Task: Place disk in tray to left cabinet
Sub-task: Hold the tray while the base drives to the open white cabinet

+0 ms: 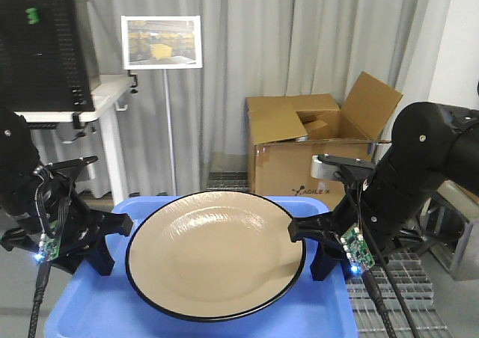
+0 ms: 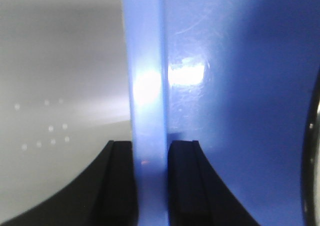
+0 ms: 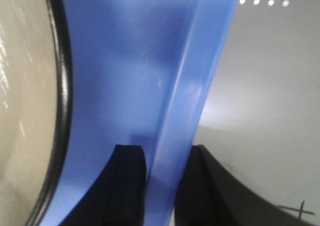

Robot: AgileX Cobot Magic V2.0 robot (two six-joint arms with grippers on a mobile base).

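Note:
The beige disk (image 1: pixel 217 252) with a thin black rim lies in the blue tray (image 1: pixel 82 308) and fills most of its width. My left gripper (image 1: pixel 112 244) is shut on the tray's left rim; in the left wrist view the gripper (image 2: pixel 150 151) has one finger on each side of the rim of the tray (image 2: pixel 225 86). My right gripper (image 1: pixel 310 248) is shut on the right rim, and in the right wrist view the gripper (image 3: pixel 162 153) clamps the tray (image 3: pixel 125 61) beside the disk (image 3: pixel 20 111). The tray is held off the floor. The left cabinet is out of view.
An open cardboard box (image 1: pixel 314 151) stands ahead at the right. A white desk (image 1: pixel 82 106) with a black perforated panel (image 1: pixel 41 42) is at the far left. A picture sign on a thin pole (image 1: pixel 162 42) stands before grey curtains. A metal grate (image 1: pixel 419 293) lies low right.

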